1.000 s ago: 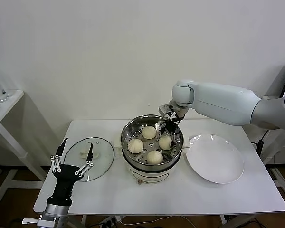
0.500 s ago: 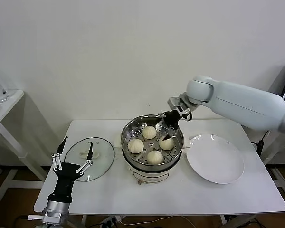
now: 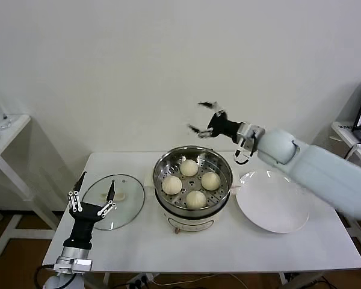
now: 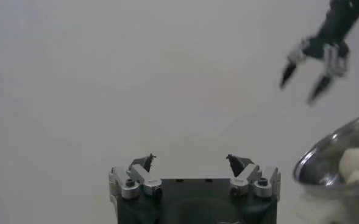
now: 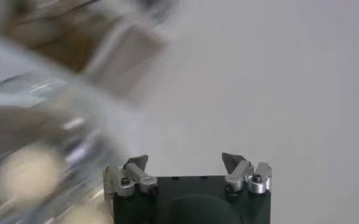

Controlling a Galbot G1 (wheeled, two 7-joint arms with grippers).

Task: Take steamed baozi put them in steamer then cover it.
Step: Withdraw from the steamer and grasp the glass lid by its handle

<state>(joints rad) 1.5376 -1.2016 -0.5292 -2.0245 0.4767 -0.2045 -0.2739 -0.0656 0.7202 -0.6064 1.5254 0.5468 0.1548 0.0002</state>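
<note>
The steamer (image 3: 193,158) stands at the table's middle, uncovered, with several baozi (image 3: 189,168) on its perforated tray. The glass cover (image 3: 113,192) lies flat on the table to the steamer's left. My right gripper (image 3: 200,117) is open and empty, raised well above the steamer's back rim. My left gripper (image 3: 94,194) is open and empty, raised well above the table. The left wrist view shows the steamer's rim (image 4: 325,159), a baozi (image 4: 357,161) and, farther off, the right gripper (image 4: 304,76). The right wrist view shows a blurred baozi (image 5: 27,173).
An empty white plate (image 3: 272,200) lies right of the steamer. The table (image 3: 289,250) has bare room along its front. A second white table (image 3: 3,135) stands at far left. A wall rises close behind.
My right gripper has lifted out of the steamer, up and back, leaving a baozi on the tray. The left gripper has barely moved.
</note>
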